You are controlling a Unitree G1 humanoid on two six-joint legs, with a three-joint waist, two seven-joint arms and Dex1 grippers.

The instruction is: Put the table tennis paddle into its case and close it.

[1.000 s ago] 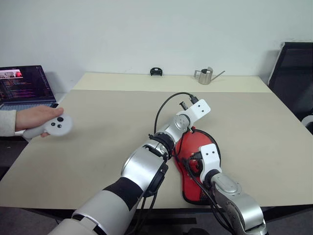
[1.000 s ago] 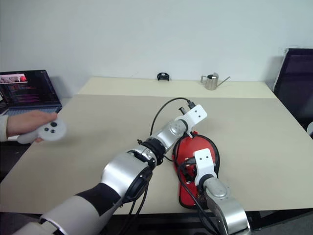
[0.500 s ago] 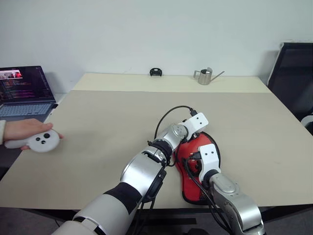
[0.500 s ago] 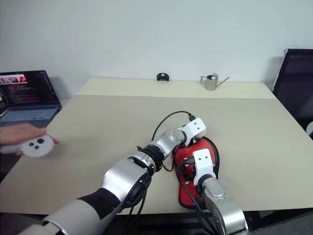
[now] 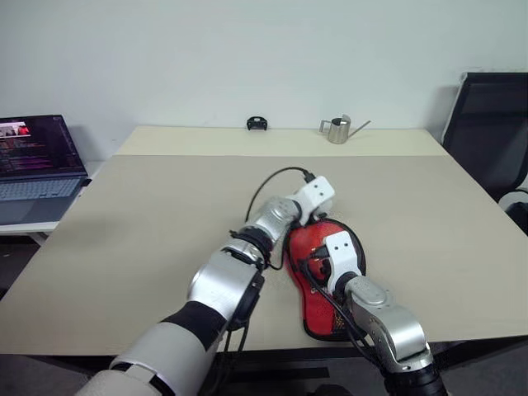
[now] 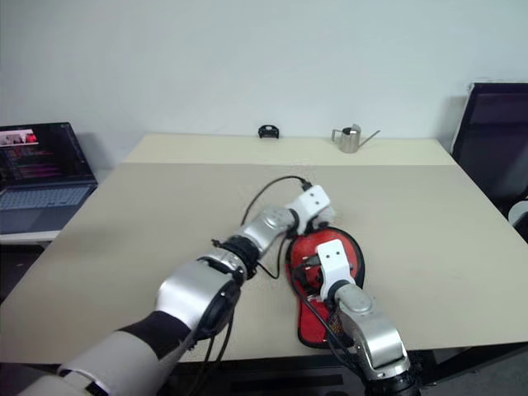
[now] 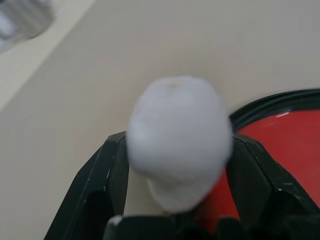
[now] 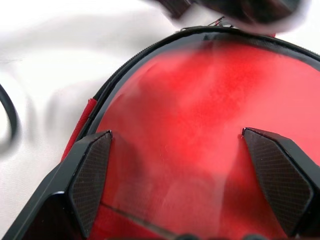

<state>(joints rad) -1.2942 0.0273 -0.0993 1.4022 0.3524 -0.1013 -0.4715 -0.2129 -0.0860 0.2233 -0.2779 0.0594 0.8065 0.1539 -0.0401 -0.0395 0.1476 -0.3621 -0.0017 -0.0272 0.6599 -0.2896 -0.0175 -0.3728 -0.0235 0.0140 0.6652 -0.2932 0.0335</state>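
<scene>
**Me:** Left claw (image 7: 178,145) is over the far, rounded end of the case (image 5: 316,301). Its fingers are spread, and the white pom-pom (image 7: 177,125) sits between them. I can't tell whether the pads touch it.

**Partner:** And the right?

**Me:** Right claw (image 8: 175,135) is wide open just above the red face, nearer me. The case lies on the bench (image 5: 148,214), right of centre, close to the near edge. I take the paddle to be inside it.

**Partner:** So you're on the zip?

**Me:** I think so. To do it well, I'd press the right claw flat on the fabric so the case can't slide. Then I'd pinch the pom-pom firmly and pull it along the curve of the zip, low and steady.

**Partner:** Count?

**Me:** One case, one pom-pom and two claws. One laptop (image 5: 37,161) far left, one small metal watering can (image 5: 337,130), one small black object (image 5: 256,124) at the far edge, and one chair (image 5: 487,124) on the right.
</scene>
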